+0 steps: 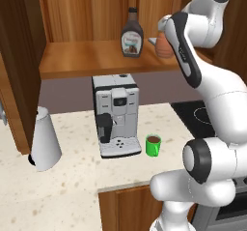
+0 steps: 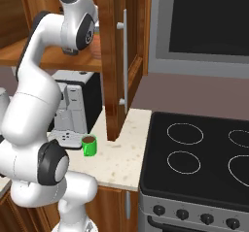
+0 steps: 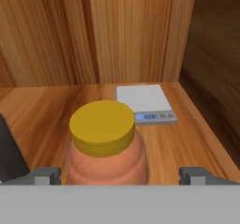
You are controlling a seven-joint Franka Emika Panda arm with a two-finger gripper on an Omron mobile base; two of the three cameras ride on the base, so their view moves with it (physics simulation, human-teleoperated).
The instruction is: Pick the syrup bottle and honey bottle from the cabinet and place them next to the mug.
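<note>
We see the honey jar (image 3: 107, 145) standing upright on the cabinet (image 1: 87, 61) shelf, yellow lid up, low in the hand view. Our gripper (image 3: 119, 176) is spread wide: one fingertip sits at the jar's 9 o'clock and the other well out at its 3 o'clock, neither touching it. A small white scale (image 3: 145, 104) lies flat on the shelf at the jar's 1 o'clock, close behind it against the panelled back.

From the left base view, a bit of the jar (image 1: 163, 49) shows behind the arm, and the syrup bottle (image 1: 131, 36) stands upright on the same shelf at the jar's 9 o'clock, apart from it.

Below the shelf, the green mug (image 1: 153, 145) sits on the speckled counter (image 1: 77, 177), just beside the coffee machine (image 1: 116, 114) at the machine's 4 o'clock. A white kettle (image 1: 44, 140) stands well apart at the machine's 8 o'clock. A black stove (image 2: 194, 163) lies at the counter's 3 o'clock.
</note>
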